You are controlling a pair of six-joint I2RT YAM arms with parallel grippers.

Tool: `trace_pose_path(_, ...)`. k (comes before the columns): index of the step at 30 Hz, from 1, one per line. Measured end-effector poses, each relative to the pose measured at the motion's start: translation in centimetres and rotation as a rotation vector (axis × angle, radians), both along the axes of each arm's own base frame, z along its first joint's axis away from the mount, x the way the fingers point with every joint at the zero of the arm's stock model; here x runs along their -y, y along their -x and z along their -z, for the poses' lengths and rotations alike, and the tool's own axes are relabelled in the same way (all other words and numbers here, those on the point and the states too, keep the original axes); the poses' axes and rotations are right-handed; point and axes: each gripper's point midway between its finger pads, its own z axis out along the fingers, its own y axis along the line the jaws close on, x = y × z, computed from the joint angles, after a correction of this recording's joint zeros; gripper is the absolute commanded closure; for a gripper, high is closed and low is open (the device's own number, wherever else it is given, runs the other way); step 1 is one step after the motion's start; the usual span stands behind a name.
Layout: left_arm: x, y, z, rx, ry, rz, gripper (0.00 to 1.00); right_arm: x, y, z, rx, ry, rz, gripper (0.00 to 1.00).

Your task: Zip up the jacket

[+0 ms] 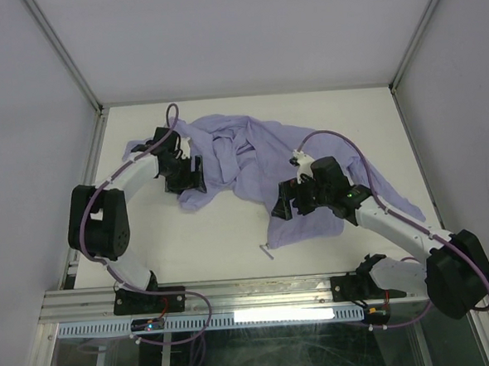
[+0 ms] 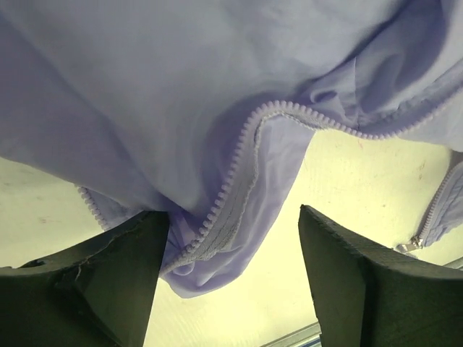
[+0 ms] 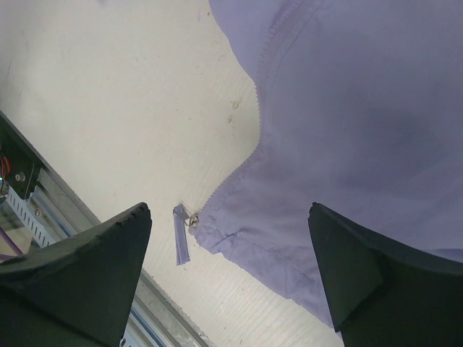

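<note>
Hovering over jacket point(image 1: 243, 154), L jaws and R jaws both spread; fabric prob. bunching if pinched off zipper teeth point(image 2: 230, 184).

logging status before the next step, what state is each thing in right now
jacket, unzipped, crumpled on the table
zipper, open, tooth rows apart
zipper pull, lying flat on the table at the jacket's bottom corner
left gripper, open, over one zipper edge
right gripper, open, above the zipper pull, holding nothing
</note>
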Motion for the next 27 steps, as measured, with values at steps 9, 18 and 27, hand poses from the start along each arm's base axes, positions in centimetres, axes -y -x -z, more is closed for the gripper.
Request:
trace_pose_path(9,0.3,2.4,1.2,-0.070,-0.082,0.008,1.00,0.2,0.4,-0.8,0.032,-0.020,0.000,0.07)
trace_pose_path(18,1.8,-3.7,-13.7,0.142,-0.111,-0.252,1.00,1.7,-0.9,-0.3,0.059,0.046,0.104,0.07)
trace_pose_path(27,2.1,0.6,-25.8,0.363,0.008,-0.492,1.00,3.9,-1.9,0.8,0.049,0.136,0.242,0.07)
